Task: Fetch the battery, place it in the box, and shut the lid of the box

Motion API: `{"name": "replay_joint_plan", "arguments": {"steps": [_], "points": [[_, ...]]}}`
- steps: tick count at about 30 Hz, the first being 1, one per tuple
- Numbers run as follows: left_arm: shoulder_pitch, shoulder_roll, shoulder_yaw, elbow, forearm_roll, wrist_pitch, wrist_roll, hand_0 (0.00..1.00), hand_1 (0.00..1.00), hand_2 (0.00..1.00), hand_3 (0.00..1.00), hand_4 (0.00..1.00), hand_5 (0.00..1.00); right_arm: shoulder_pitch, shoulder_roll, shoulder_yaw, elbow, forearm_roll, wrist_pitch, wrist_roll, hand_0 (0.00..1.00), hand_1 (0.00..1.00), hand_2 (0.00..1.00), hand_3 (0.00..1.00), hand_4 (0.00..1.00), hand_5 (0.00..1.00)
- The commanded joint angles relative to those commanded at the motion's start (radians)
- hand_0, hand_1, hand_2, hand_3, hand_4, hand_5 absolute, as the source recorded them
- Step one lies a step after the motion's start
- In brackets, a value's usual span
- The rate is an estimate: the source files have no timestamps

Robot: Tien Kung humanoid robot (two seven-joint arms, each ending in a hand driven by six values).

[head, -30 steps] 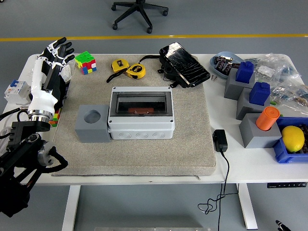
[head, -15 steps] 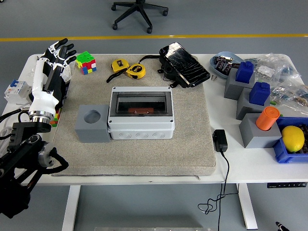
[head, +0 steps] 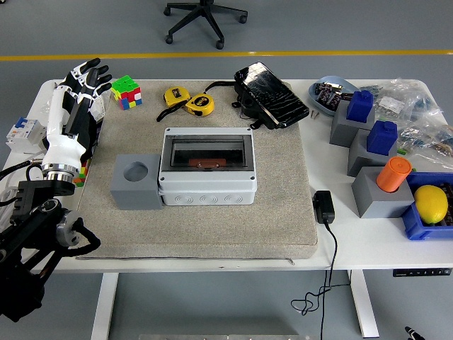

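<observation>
left hand [head: 83, 85] fingers spread, empty, at tabletop's left edge; box [head: 207, 165] lid appears shut. advise approaching it squarely, confirming latch.

Matt plastic box [head: 207, 167], rough cloth mat [head: 198, 219]

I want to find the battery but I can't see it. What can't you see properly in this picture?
- Inside the box: the dark see-through lid shows only a small brownish shape; too dim to name.
- Hole in the grey block: shadowed, contents hidden.
- Blue bin holding the lemon: cut off by the right edge.
- Clear bags top right: contents too small.
- Right hand: outside the head view.
</observation>
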Motion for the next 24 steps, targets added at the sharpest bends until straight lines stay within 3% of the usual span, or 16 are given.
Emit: {"name": "replay_joint_plan", "arguments": {"steps": [24], "points": [[-0.003, 0.001, -0.001, -0.004, 0.005, 0.004, -0.003, 0.703, 0.703, 0.717, 0.73, 0.998, 0.664, 0.002, -0.001, -0.006, 0.001, 0.001, 0.0, -0.002, 0.585, 0.645, 0.651, 0.54, 0.858, 0.389]]}}
